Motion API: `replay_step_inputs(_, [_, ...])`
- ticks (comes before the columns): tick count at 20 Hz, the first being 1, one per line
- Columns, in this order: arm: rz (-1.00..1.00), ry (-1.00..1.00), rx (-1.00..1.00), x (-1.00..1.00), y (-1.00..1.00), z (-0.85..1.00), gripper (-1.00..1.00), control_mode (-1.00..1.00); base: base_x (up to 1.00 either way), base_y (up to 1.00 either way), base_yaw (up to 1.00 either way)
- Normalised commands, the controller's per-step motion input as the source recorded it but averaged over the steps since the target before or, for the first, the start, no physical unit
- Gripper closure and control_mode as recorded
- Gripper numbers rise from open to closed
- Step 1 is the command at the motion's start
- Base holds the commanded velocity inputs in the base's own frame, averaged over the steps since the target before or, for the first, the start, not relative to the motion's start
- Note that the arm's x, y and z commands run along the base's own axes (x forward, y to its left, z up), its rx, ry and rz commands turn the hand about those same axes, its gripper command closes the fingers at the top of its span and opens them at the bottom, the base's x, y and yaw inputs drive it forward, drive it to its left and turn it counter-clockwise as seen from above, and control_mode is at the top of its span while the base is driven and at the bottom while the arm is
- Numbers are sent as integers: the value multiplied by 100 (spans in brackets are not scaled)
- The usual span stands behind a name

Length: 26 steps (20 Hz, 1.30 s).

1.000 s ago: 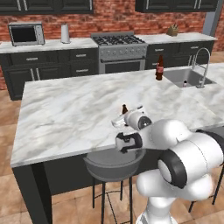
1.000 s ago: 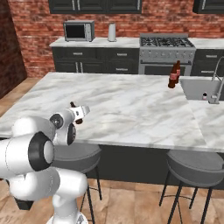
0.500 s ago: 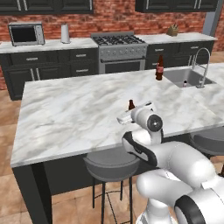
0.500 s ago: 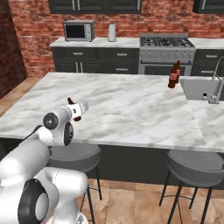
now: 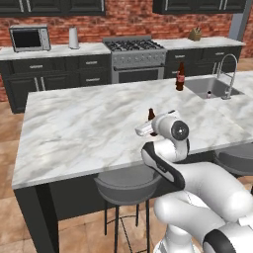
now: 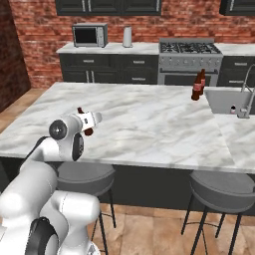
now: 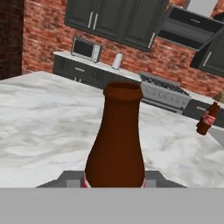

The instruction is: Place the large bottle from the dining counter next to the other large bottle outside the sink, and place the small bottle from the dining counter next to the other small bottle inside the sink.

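Note:
My gripper (image 5: 148, 129) is shut on the small bottle (image 5: 151, 115), a short dark brown bottle with a red label, near the front edge of the marble dining counter (image 5: 89, 123). In the hand view its neck and shoulder (image 7: 116, 140) rise straight ahead. From the right the same bottle (image 6: 80, 110) pokes out behind the hand (image 6: 91, 121). The other large bottle (image 5: 180, 76) stands upright on the counter beside the sink (image 5: 205, 88) with its chrome tap (image 5: 225, 74). A small dark object (image 6: 232, 108) shows inside the basin. The large bottle from the counter is in view.
Grey bar stools (image 5: 126, 185) (image 6: 221, 187) stand under the counter's front edge. Behind the island run black cabinets with a stove (image 5: 136, 52), a microwave (image 5: 29, 38) and a white canister (image 5: 73, 37) against the brick wall.
The gripper has risen a little with the small bottle and shifted slightly to the right. The arm's elbow has swung down and around. The bottle by the sink has not moved.

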Motion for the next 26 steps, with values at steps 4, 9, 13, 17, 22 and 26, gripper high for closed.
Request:
replay_step_inputs(4, [0, 0, 0, 0, 0, 0, 100, 100, 0, 13, 0])
replay_step_inputs(9, [0, 0, 0, 0, 0, 0, 100, 100, 0, 61, 0])
replay_step_inputs(13, [0, 0, 0, 0, 0, 0, 100, 100, 0, 88, 0])
replay_step_inputs(17, [0, 0, 0, 0, 0, 0, 100, 100, 0, 98, 0])
replay_step_inputs(22, [0, 0, 0, 0, 0, 0, 100, 100, 0, 100, 0])
replay_step_inputs(26, [0, 0, 0, 0, 0, 0, 100, 100, 0, 100, 0])
